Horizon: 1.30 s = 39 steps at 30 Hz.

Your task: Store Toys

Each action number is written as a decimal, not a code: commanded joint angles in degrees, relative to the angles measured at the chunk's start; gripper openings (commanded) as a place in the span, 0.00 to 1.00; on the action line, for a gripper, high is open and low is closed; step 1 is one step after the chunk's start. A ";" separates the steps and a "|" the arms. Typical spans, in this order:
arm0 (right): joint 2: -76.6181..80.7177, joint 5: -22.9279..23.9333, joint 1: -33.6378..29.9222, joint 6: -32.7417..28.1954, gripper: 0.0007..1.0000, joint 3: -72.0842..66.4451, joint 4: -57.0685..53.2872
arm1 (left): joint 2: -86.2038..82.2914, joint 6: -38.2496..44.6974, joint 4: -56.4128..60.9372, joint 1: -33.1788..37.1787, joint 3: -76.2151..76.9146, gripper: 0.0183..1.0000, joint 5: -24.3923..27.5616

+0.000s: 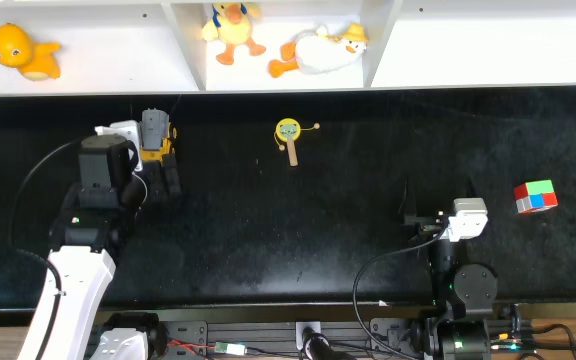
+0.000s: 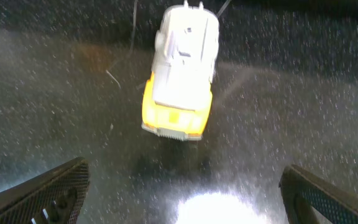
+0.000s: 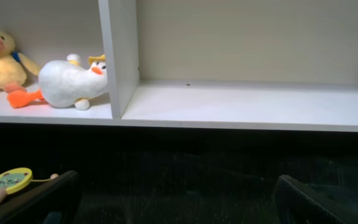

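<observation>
My left gripper (image 2: 179,198): fingers spread wide, nothing between them.
Toy truck (image 2: 180,74): yellow and grey, on the black table (image 1: 318,240) just ahead of my left fingers and not touching them; upper left of the top view, close below the shelf (image 1: 189,45).
My right gripper (image 3: 178,202): fingers wide apart and empty, facing the shelf's right compartment.
Rattle drum (image 1: 288,137): on the table, upper middle of the top view, well apart from the truck.
Colour cube (image 1: 535,197): on the table at the far right, mid-height.
Orange duck (image 1: 23,52): in the left compartment.
Yellow duck plush (image 1: 233,28) and white goose plush (image 1: 320,50): side by side in the middle compartment.
</observation>
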 commanded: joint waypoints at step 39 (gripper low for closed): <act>-0.59 -0.42 0.26 0.00 1.00 -0.76 0.28 | 22.67 5.88 12.96 -0.04 6.75 0.69 -2.25</act>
